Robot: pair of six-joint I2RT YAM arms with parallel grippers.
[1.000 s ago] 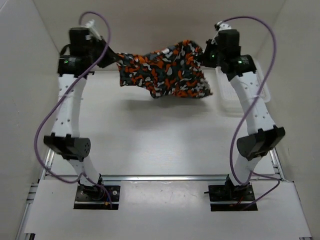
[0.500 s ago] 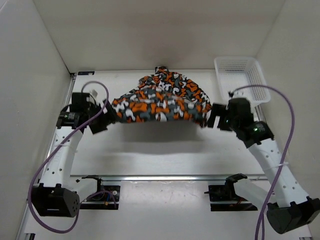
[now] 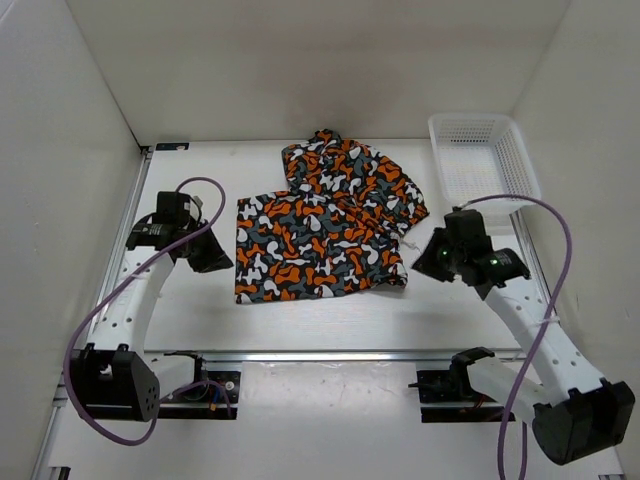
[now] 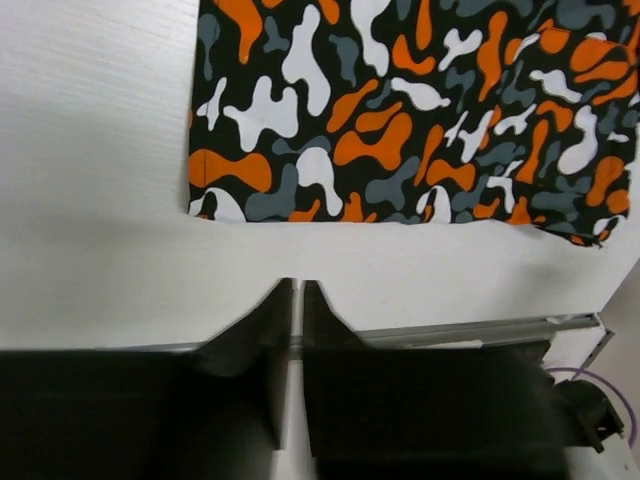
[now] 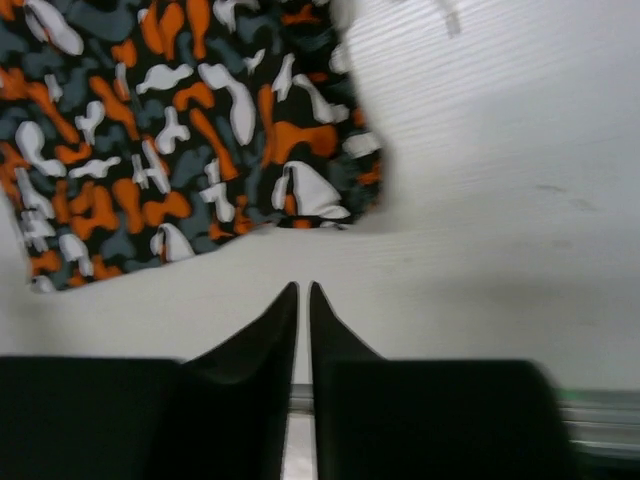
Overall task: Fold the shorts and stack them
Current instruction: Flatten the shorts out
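A: Where are the shorts (image 3: 325, 225)?
B: Flat on the table (image 3: 300, 325), midway between the side edges, reaching toward the far edge, left of the corner basket (image 3: 480, 160)
A: And the grippers?
B: Left gripper (image 3: 213, 260) sits just off the shorts' left edge, right gripper (image 3: 424, 258) off their right; both have fingers slightly apart, gripping nothing

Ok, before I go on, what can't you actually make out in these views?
- Top view: how many layers of the shorts lie underneath is hidden by the top fabric, and the far end is bunched.
- Top view: both grippers' fingertips are hidden by the gripper bodies.
- Left wrist view: beyond the left gripper, the shorts run off the top and right edges.
- Right wrist view: blurred. Beyond the right gripper, the shorts are cut off at the top and left edges.
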